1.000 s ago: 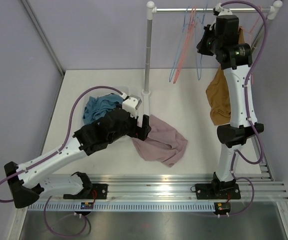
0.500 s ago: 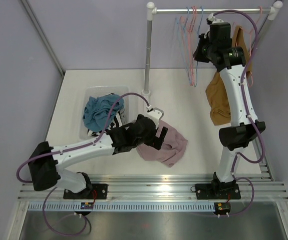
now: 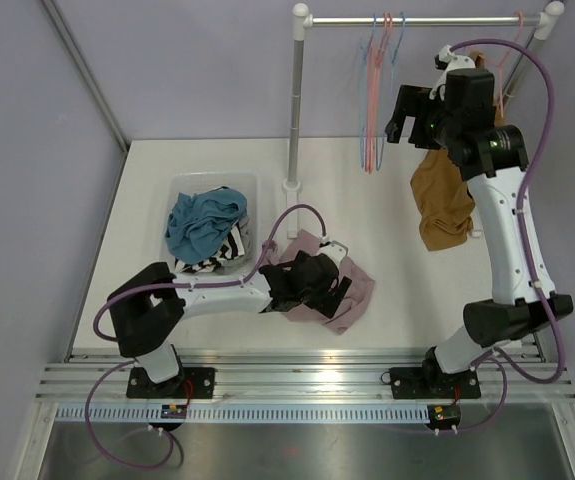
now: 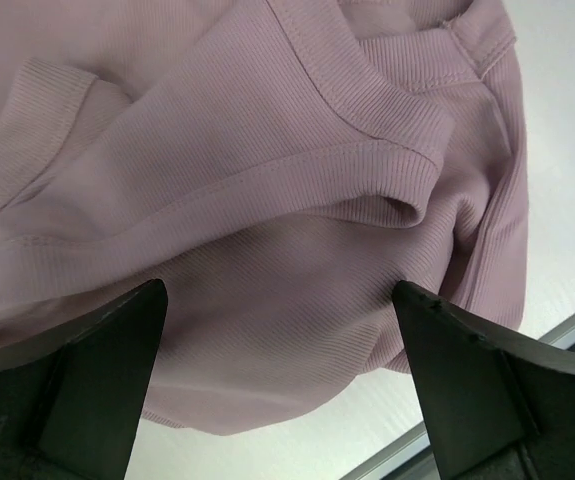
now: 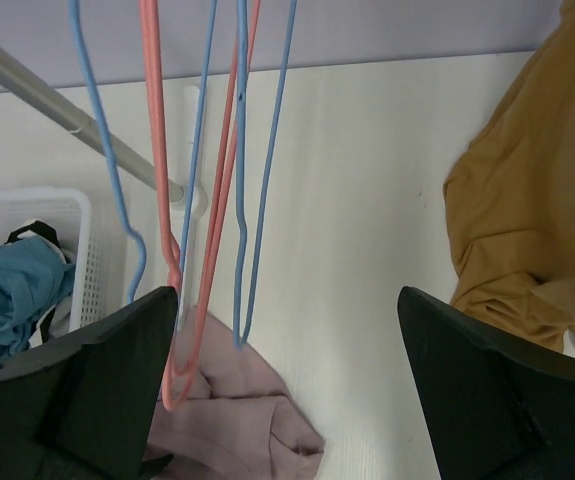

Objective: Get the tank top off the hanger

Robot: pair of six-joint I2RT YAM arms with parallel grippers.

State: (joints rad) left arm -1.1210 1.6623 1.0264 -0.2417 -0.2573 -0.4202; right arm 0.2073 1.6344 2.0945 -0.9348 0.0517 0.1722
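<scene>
Mauve ribbed tank top (image 3: 360,292) is lying crumpled on the table (image 3: 387,230), off the hangers (image 3: 374,90), just right of the white basket (image 3: 182,185). Its front fold is sitting close to the table's near edge, where the aluminium rail (image 3: 317,370) is running.

Left gripper (image 4: 278,290) is hanging low over the cloth with its 2 fingers spread wide, 1 each side of a bound armhole edge. They are holding nothing. Whether the tips are touching the fabric, I cannot tell.

Right gripper (image 5: 287,295) is hovering high beside the clothes rail (image 3: 417,20), fingers also wide apart and holding nothing. The thin blue and pink hangers are dangling bare in front of it, bunched together near the rail's middle.

Mustard garment (image 3: 442,195) is hanging at the rail's right end, right beside the right arm, its lower folds drooping toward the table.

Blue cloth (image 3: 202,218) is filling the basket, with a striped piece showing at its near rim.

Bare tabletop is showing between the post's foot (image 3: 292,186) and the mustard garment, and to the right of the tank top out to the table's right edge.
</scene>
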